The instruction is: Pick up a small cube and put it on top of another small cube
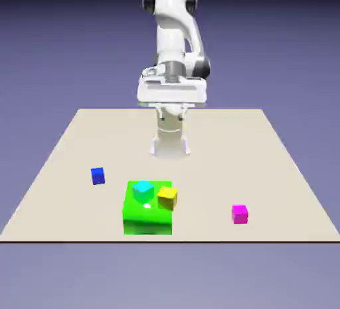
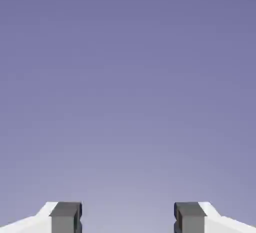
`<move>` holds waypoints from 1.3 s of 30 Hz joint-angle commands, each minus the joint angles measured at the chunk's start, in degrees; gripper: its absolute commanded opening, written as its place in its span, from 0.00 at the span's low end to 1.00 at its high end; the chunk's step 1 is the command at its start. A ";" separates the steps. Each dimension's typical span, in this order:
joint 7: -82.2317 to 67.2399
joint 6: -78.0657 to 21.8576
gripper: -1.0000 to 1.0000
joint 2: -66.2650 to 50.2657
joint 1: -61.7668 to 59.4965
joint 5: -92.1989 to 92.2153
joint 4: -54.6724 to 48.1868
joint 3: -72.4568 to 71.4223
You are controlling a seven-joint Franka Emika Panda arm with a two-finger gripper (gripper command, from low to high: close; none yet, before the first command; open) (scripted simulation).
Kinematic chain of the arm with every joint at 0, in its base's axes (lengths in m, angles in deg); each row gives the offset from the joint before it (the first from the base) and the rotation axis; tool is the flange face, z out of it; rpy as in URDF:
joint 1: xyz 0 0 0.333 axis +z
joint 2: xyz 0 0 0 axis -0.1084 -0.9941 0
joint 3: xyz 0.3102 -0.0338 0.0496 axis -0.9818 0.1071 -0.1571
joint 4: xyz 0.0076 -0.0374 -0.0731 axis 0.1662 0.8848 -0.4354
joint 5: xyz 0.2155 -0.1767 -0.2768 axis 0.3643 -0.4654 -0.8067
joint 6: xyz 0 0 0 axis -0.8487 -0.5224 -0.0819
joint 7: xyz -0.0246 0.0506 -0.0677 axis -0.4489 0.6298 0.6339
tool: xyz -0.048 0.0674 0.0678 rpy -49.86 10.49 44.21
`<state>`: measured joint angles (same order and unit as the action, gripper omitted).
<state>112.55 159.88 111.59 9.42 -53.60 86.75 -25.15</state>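
Gripper (image 2: 128, 218) up high, fingers spread pretty wide, nothing between 'em. Magenta cube (image 1: 240, 215) sitting on table (image 1: 219, 168), exterior view's right.

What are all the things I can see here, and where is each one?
table: one, beige, under the blocks
large block: one, green, near the table's front edge
small cube: one, magenta, exterior view's right
small cube: one, blue, exterior view's left
small cube: one, yellow, at the green block's right side in that view
small block: one, cyan, at the green block's top
backdrop: one, blue-violet, behind everything
robot arm: one, white with dark joints, table's far side
gripper: one, two grey-tipped fingers, open, empty
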 commanded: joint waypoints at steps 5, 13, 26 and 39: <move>-0.85 1.69 0.50 -8.41 10.38 7.56 -2.33 4.18; -2.21 4.40 0.50 -21.85 27.00 19.66 -6.05 10.86; -4.42 8.80 0.50 -43.71 53.99 39.31 -12.10 21.71; -5.42 15.01 0.50 -58.82 56.96 46.98 -17.88 17.63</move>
<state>107.14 174.89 52.77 66.38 -6.62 68.87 -7.52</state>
